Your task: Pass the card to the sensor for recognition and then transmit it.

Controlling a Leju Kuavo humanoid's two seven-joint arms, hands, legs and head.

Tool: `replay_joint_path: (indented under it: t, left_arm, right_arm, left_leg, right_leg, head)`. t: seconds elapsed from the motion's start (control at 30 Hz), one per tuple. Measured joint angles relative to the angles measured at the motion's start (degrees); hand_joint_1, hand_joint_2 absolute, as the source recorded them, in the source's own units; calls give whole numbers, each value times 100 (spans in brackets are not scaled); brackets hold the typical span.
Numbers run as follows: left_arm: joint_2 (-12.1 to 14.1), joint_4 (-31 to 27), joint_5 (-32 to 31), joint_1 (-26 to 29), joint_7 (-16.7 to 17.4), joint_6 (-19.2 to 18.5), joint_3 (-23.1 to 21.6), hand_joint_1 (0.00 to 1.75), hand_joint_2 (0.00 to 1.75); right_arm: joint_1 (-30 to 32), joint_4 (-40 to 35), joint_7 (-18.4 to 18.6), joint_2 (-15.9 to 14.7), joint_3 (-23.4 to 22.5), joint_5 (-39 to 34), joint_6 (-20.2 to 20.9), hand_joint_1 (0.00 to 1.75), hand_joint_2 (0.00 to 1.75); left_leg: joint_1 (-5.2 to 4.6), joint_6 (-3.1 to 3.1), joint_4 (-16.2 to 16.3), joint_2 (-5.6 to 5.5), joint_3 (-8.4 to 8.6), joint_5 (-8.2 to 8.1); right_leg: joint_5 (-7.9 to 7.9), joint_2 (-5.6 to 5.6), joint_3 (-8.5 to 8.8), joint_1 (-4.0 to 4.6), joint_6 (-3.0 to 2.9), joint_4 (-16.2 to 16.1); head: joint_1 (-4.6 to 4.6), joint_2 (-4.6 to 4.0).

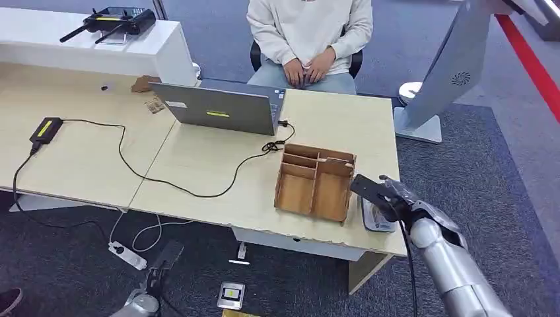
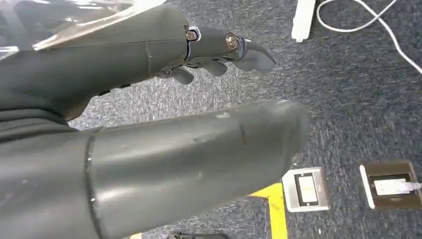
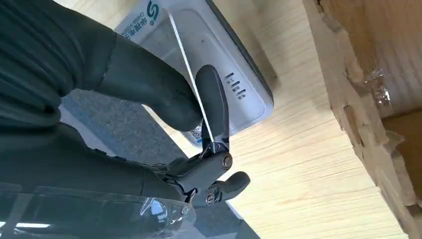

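Pinching the thin card edge-on, the right hand hovers over the sensor beside the wooden organizer on the counter.

The card is seen edge-on in the right wrist view, so its face cannot be read; its lower end is covered by the fingers of the right hand. Part of the sensor is hidden behind that hand, and its printed logo is visible. In the head view the sensor is partly covered by the right hand. The person is cut off at the top edge. The left hand is cropped by the picture's edge.
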Motion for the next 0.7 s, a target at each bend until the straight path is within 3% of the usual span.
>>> replay_joint_path:
  t: [0.57,0.7]
  left_arm:
    - [98,-103,-155,20,-83,33,-39,0,0]
    - [98,-105,-260,8,-252,123,-52,0,0]
  right_arm:
    - [-75,-33,-162,7,46,-240,-384,175,175]
    - [-102,-120,-429,-13,-13,-444,-873,175,175]
  left_leg:
    - [0,0,0,0,1,0]
    - [-1,0,0,0,0,0]
  right_leg:
    - [0,0,0,0,0,0]
    - [0,0,-1,-1,0,0]
  head:
    - [-2,0]
    - [-2,0]
